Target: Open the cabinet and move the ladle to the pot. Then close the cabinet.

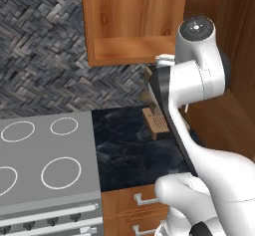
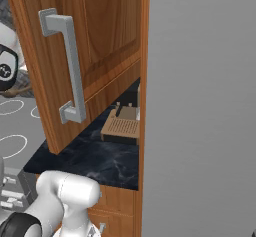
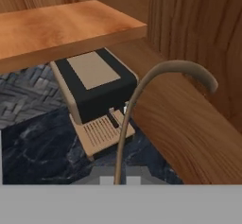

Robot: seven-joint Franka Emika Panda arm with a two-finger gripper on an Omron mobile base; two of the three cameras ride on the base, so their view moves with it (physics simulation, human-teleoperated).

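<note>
1. Nearest in the left base view, the stove's grey cooktop (image 1: 47, 165) with white burner rings fills the lower left, and wooden drawer fronts (image 1: 134, 200) with silver handles sit below the surface edge.
2. The dark marbled stone surface (image 1: 127, 145) runs right of the stove, under the wall cabinets.
3. In the hand view the slim ladle (image 3: 142, 100), which looks brownish grey here, rises from between the fingers at the bottom centre; its thin handle runs up, then curves over to the right into its small bowl end.
4. The fingers are pressed tight on the ladle's handle, pinching it; the gripper (image 3: 116, 180) itself is barely visible at the bottom of that view.
5. The ladle hangs above the surface, in front of a tan and black coffee machine (image 3: 94, 88) with a slatted wooden drip tray, which stands on the surface at the far right corner.
6. In the right base view, the warm-brown wooden cabinet door (image 2: 80, 46) with its vertical silver bar handle (image 2: 67, 63) stands swung open, near the camera, with the coffee machine below and behind it.
7. A plain grey panel (image 2: 200, 111) fills the right of that view.
8. Farthest, a grey herringbone tiled wall (image 1: 45, 56) backs the stove, with the open wooden wall cabinet (image 1: 134, 23) above the surface.
</note>
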